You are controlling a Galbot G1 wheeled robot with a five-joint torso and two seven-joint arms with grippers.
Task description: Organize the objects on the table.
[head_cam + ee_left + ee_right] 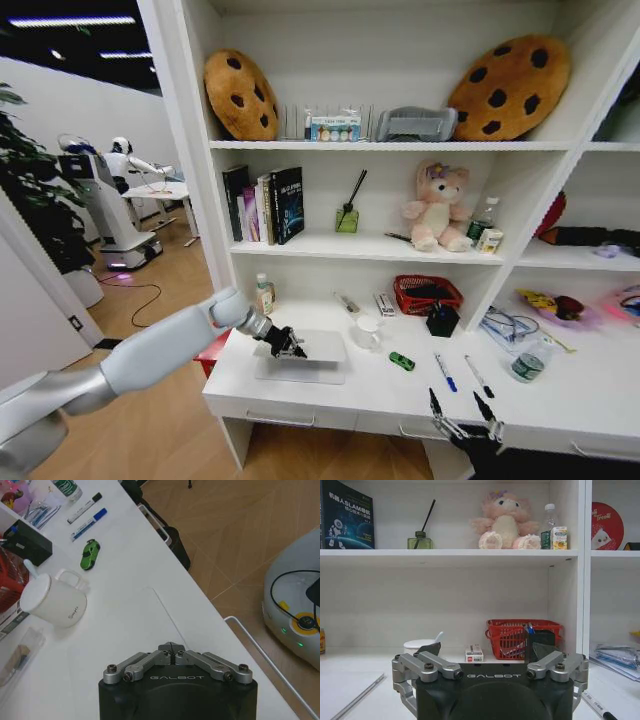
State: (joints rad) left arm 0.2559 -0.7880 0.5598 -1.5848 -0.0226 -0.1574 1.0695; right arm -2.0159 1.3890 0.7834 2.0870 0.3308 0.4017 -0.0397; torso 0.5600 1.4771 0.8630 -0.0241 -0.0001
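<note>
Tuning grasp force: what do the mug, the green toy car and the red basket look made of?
Mug: glossy white, likely glazed ceramic, given its smooth sheen and thick handle. Green toy car: shiny painted shell, either plastic or die-cast metal. Red basket: moulded plastic lattice with a matte finish.

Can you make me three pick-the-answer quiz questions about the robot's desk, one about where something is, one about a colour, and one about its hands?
1. Where is the left gripper?
A. over the laptop
B. inside the red basket
C. on the bear's shelf

2. What colour is the toy car?
A. red
B. green
C. yellow

3. How are the left gripper's fingers?
A. wide open
B. shut on a pen
C. shut, holding nothing

Answers:
1. A, the head view shows it above the silver laptop.
2. B, it is bright green beside the mug.
3. C, the left wrist view shows the fingertips together, with nothing between them.
</note>
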